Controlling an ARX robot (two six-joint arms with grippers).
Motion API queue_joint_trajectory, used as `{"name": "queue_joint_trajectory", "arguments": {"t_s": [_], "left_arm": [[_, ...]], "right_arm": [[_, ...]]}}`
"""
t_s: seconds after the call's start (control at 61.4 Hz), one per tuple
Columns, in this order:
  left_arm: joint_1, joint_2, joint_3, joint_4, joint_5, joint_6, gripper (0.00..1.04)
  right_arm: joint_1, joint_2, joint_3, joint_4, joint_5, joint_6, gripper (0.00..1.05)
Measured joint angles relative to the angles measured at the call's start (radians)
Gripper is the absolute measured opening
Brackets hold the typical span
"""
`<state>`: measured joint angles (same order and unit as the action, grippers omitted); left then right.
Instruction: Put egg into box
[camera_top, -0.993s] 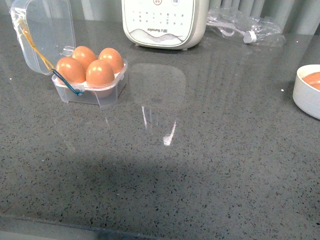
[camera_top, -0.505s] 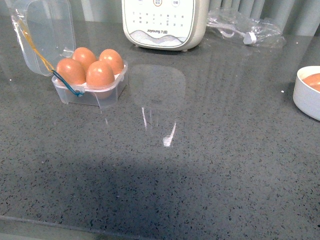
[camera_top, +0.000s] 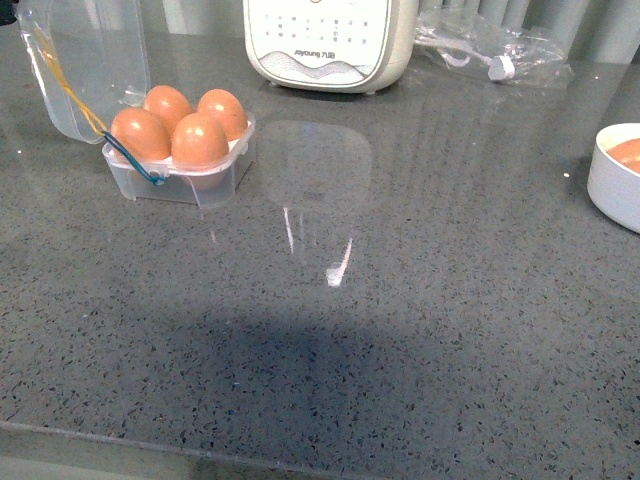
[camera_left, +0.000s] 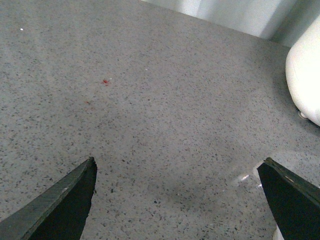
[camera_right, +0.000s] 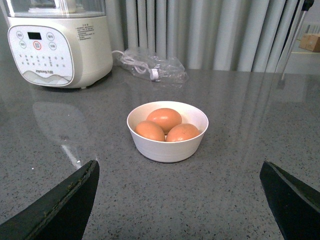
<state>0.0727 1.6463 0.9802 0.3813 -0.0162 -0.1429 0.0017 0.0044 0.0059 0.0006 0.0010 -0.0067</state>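
Left gripper (camera_left: 178, 160) and right gripper (camera_right: 178, 163): both spread wide, empty. Right faces the bowl (camera_right: 167, 148), which holds three eggs. Box (camera_top: 180, 186) is full, lid (camera_top: 95, 50) up; we judge the egg (camera_top: 199, 141) seated. Withdraw high, clear of the lid.

Glare streaks on counter (camera_top: 450, 250) (near edge shadowed, perhaps soft).

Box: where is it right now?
Front view: the box sits far left on the counter, lid open, all four cells filled, just left of the cream appliance.
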Motion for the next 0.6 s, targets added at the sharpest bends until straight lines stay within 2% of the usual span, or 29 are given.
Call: {"name": "queue_joint_trajectory", "arguments": {"t_s": [0.456,0.602], "left_arm": [[-0.124,0.007,-0.016,0.010,-0.014,-0.009,0.98],[-0.209,-0.027,-0.057,-0.029,0.047,-0.016,0.98]], "right_arm": [[0.000,0.000,0.000,0.000,0.000,0.000,0.97],[0.000,0.000,0.000,0.000,0.000,0.000,0.97]]}}
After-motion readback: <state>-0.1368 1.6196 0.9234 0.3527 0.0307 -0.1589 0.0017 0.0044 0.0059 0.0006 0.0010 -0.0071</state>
